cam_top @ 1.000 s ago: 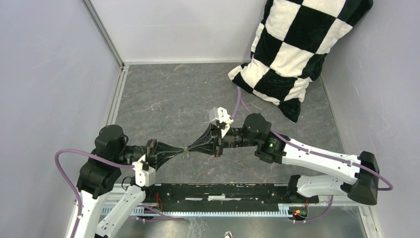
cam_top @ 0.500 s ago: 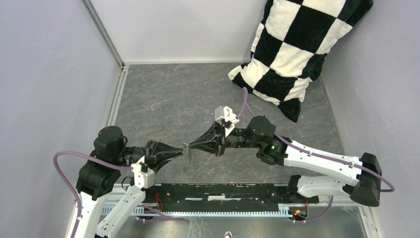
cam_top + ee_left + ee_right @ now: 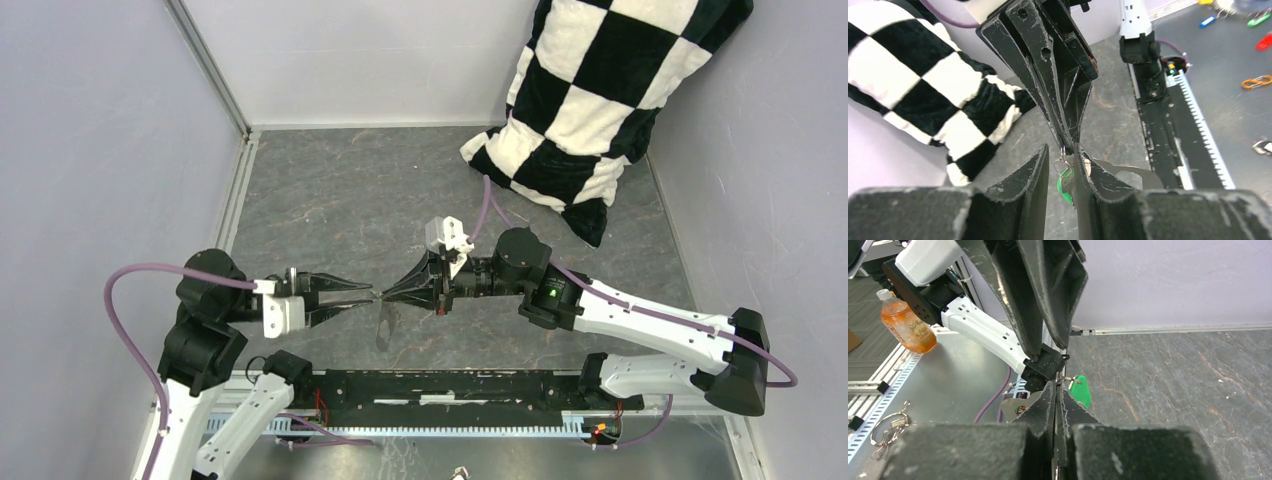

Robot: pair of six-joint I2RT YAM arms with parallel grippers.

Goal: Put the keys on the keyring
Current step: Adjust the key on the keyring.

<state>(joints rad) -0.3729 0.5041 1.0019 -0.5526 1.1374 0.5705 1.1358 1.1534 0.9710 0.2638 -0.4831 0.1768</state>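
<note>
Down at the near edge, the black rail (image 3: 450, 385) carries both arm bases, and just beyond it, over the middle of the near half of the tabletop (image 3: 330, 190), the two arms meet tip to tip.

The right fingers (image 3: 1043, 412) are pressed tight together, clamped on a small ring (image 3: 1070, 380). The green key (image 3: 1079, 390) hangs from that ring, right at the tips. It is held up off the tabletop, with a flat grey metal piece hanging from the ring just nearer the edge.

Coming in from the left side, the left fingers (image 3: 1023, 190) stand apart, one on either side of the green key, with a clear gap on the left finger's side. On the other side I cannot tell whether the finger touches the key.

In the left wrist view the right fingers come down from above, pinched to a point on the ring. No red key shows between the tips.

In the far right corner, a black-and-white chequered pillow (image 3: 600, 100) leans against the wall, well apart from the arms.

Off the tabletop, past the left arm, stands an orange bottle (image 3: 904, 325).
</note>
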